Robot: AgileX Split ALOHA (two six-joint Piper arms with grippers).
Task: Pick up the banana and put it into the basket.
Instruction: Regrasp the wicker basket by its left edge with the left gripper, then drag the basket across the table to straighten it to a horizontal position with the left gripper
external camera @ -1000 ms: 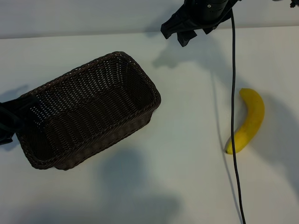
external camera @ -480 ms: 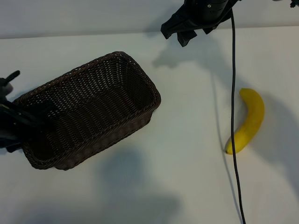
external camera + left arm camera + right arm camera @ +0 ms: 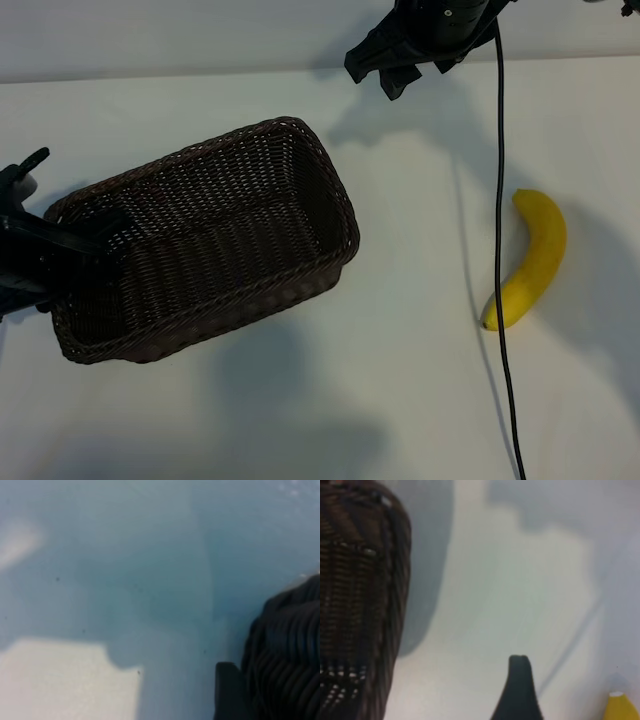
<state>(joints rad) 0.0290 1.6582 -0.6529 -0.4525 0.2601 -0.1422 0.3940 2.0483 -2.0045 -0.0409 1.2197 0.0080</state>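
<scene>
The dark brown wicker basket (image 3: 330, 190) lies slanted on the white table, left of centre. My left gripper (image 3: 62, 255) is at its left end, astride the end wall and shut on it, with one finger (image 3: 227, 690) pressed against the weave (image 3: 285, 655). The yellow banana (image 3: 535, 255) lies alone on the table at the right, far from both grippers; its tip (image 3: 620, 707) shows in the right wrist view. My right gripper (image 3: 378, 72) hangs open and empty at the back, above the table between basket and banana, with one finger (image 3: 520, 685) in sight.
A black cable (image 3: 499, 200) hangs from the right arm and runs down across the table just left of the banana. The basket's near end (image 3: 360, 605) shows in the right wrist view. Bare white table lies between basket and banana.
The left gripper came in over the basket's left end and closed on its wall. The basket swung and shifted to the right. The right arm and the banana stayed still.
</scene>
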